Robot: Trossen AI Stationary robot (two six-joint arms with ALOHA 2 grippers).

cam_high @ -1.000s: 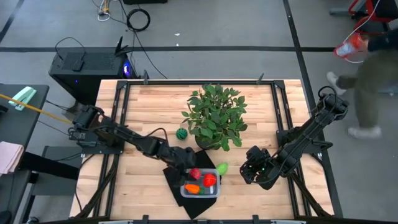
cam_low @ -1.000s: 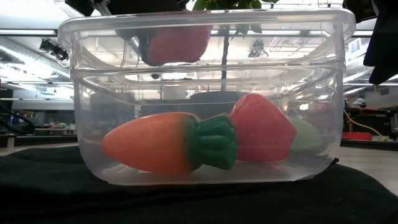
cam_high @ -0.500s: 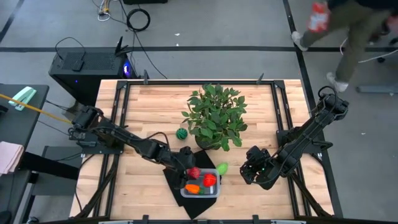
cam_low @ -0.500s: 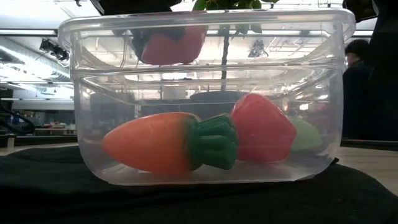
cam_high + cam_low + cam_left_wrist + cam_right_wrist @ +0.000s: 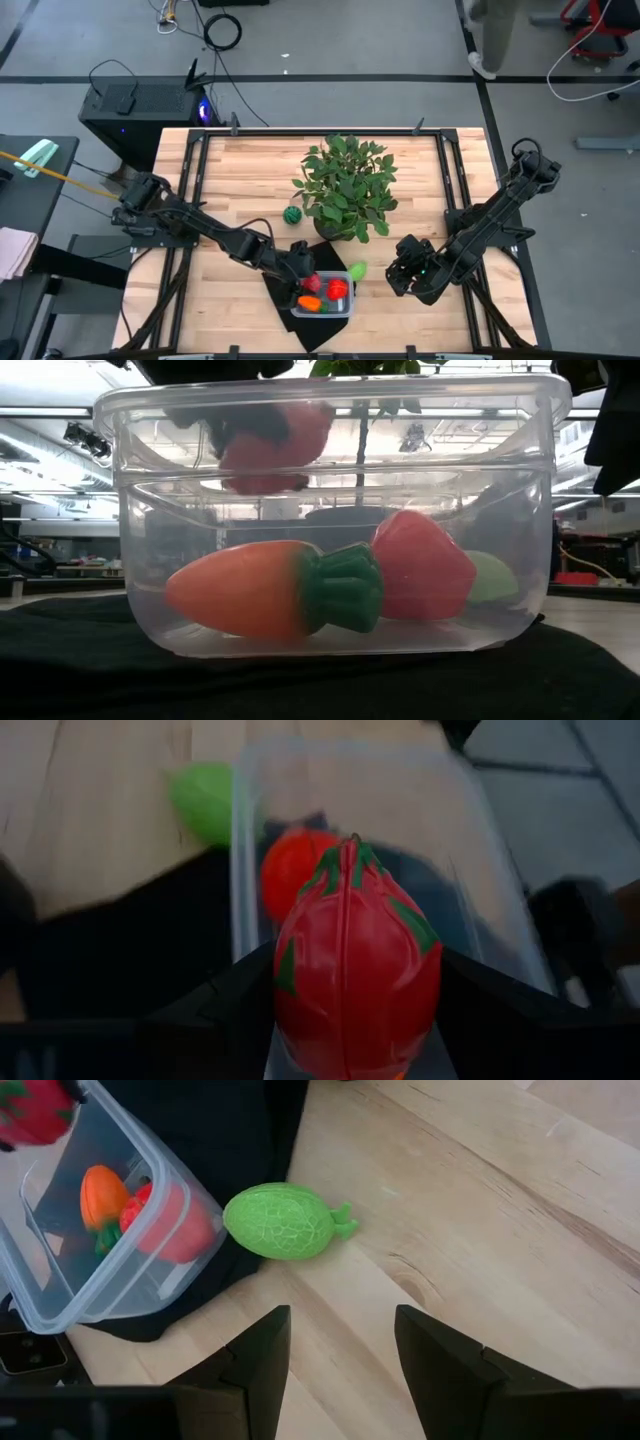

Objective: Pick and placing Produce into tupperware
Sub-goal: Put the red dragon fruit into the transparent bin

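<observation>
Clear tub (image 5: 338,307) on black mat (image 5: 282,283), holding orange carrot (image 5: 240,589) with green top and plain red piece (image 5: 422,568); red fruit (image 5: 355,970) with green flecks, light-green netted piece (image 5: 280,1221), dark-green striped ball (image 5: 292,215), tan wood table (image 5: 240,175).

The left gripper (image 5: 303,283) barely moved over the tub (image 5: 342,308), still holding the red fruit (image 5: 268,452) at about the same height near the rim. Beyond the table, the person (image 5: 490,30) walked off toward the far edge.
</observation>
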